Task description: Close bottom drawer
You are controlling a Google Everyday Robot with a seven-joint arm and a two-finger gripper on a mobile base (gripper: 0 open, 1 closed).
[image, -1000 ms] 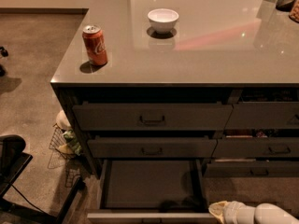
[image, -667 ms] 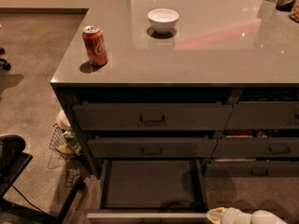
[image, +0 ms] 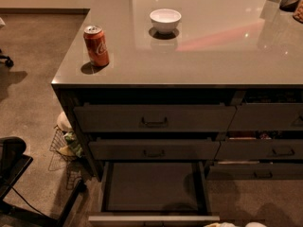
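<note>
**Status.** The bottom drawer [image: 151, 188] is pulled fully out from under the front edge of the bench [image: 213, 56], below the front-left corner. Its flat dark inside shows nothing in it. Its front panel lies along the lower border of the view. The middle drawer [image: 154, 149] and top drawer [image: 154, 118] above it are shut or nearly so.

**Pincer.** Only a pale sliver of the pincer [image: 221, 225] shows, at the lower border just right of the drawer's front panel. It is closed; whether it touches the panel cannot be told. Nothing is seen in its hold.

**Hazards, as judged from this position.**
- Off-centre push: the pincer sits toward the right end of the panel. Pressing there may skew the drawer on its runners and jam it partway.
- Slip: a contact on the panel's corner or top lip may slide off, so the pincer drops into the open drawer.
- Wrong target: drifting right brings the arm to the neighbouring right-hand stack [image: 270, 150].
- Excess force: a hard shove may jolt the bench. The red can [image: 96, 45] near the front-left corner could tip. The white bowl [image: 165, 20], further back from the front edge, is less at risk.
- Base clearance: a wire basket [image: 64, 148] and a chair base [image: 14, 174] stand off the bench's left edge.
</note>
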